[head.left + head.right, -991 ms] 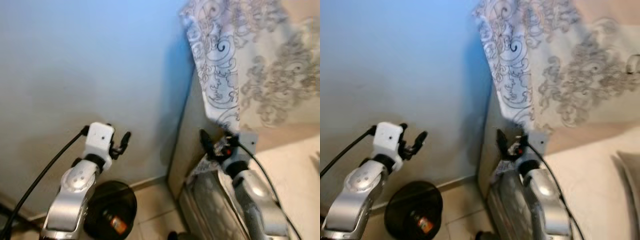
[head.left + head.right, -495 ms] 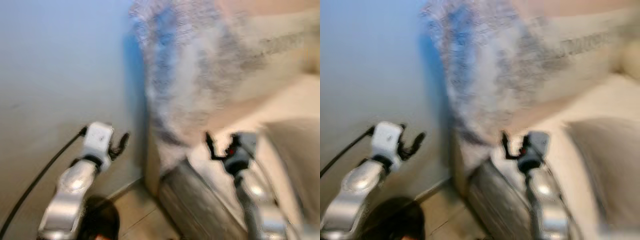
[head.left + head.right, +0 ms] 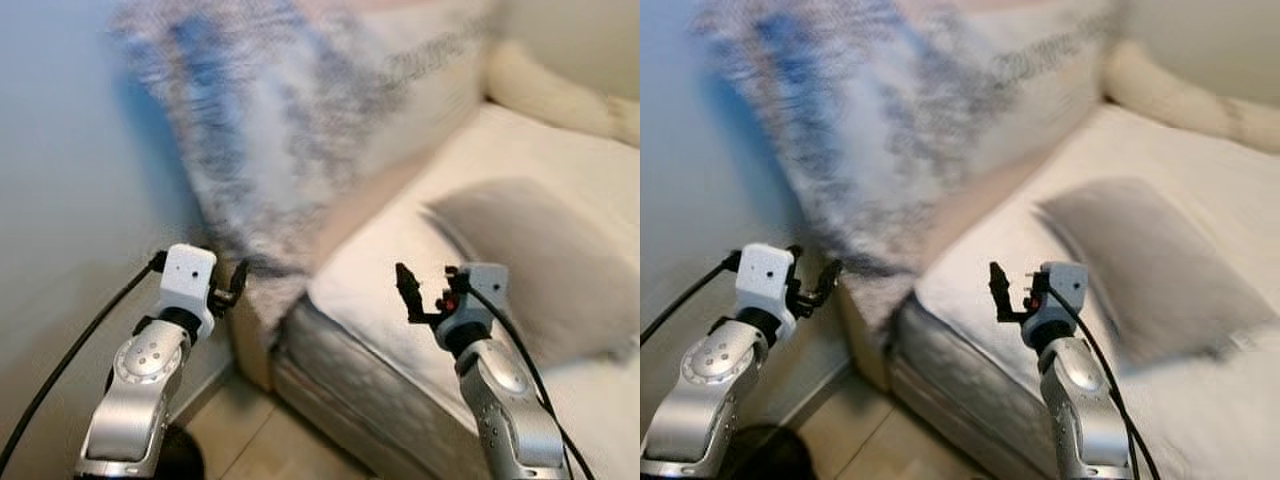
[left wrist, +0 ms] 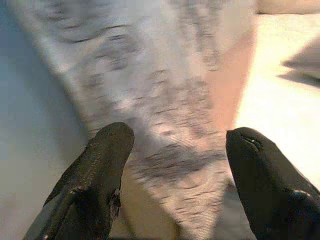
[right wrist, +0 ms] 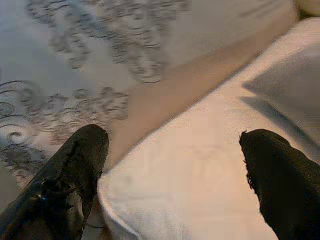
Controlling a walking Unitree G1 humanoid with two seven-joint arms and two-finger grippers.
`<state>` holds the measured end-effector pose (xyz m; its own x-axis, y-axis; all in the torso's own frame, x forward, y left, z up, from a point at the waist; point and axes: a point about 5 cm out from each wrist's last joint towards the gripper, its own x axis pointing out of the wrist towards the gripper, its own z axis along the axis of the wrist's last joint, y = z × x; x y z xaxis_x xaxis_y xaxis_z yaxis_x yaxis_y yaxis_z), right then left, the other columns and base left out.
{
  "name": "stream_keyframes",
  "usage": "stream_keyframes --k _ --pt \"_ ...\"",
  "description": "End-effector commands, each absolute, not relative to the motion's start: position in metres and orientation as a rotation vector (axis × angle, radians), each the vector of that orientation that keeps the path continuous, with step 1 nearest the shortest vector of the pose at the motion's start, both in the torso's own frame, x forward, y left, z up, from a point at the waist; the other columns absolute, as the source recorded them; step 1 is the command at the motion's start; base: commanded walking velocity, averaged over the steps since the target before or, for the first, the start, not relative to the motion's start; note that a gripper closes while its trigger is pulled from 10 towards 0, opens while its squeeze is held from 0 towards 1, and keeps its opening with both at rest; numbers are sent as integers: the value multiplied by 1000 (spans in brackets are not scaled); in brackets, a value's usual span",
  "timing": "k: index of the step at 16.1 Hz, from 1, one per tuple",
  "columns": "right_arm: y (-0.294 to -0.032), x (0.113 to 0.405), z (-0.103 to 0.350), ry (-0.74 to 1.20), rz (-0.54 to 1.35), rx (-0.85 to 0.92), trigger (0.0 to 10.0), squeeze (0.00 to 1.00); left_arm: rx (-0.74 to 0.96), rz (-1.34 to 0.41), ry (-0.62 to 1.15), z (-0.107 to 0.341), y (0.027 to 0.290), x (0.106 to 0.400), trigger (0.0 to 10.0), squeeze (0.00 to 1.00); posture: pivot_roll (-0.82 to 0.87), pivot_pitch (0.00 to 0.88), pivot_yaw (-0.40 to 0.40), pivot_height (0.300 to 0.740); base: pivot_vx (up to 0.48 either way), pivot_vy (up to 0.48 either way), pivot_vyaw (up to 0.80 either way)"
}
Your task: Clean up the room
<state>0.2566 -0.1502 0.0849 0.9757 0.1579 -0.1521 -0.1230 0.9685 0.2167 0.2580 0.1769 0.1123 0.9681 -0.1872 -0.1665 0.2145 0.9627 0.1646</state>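
A bed with a cream sheet point(image 3: 560, 150) stretches across the right, its grey front corner point(image 3: 340, 380) low in the middle. A grey patterned throw point(image 3: 280, 130) hangs over the bed's headboard. A grey cushion point(image 3: 540, 260) lies on the bed. My left gripper point(image 3: 232, 285) is raised beside the headboard, open and holding nothing, with the throw point(image 4: 165, 110) ahead between its fingers point(image 4: 100, 170). My right gripper point(image 3: 420, 295) hovers open over the bed's front edge, short of the cushion point(image 5: 290, 85). The head views are blurred.
A pale blue-grey wall point(image 3: 70, 200) stands close on the left. Tan tiled floor point(image 3: 270, 440) shows below the bed corner. A cream bolster point(image 3: 560, 90) lies along the bed's far side at upper right. A black round object point(image 3: 175, 462) peeks out at the bottom left.
The camera has swung to the right: the wall has slid left and the bed and grey cushion have come into view. Both grippers stay raised and open.
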Motion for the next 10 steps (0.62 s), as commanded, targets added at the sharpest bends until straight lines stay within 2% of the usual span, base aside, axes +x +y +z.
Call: stream_keyframes --k 1,10 --pt "-155 258 89 150 126 209 10000 0 161 -214 147 114 173 260 10000 0 45 0 -23 740 0 0 -763" --pt "-156 261 90 145 116 190 10000 0 166 -207 129 117 175 263 10000 0 45 0 -22 740 0 0 -763"
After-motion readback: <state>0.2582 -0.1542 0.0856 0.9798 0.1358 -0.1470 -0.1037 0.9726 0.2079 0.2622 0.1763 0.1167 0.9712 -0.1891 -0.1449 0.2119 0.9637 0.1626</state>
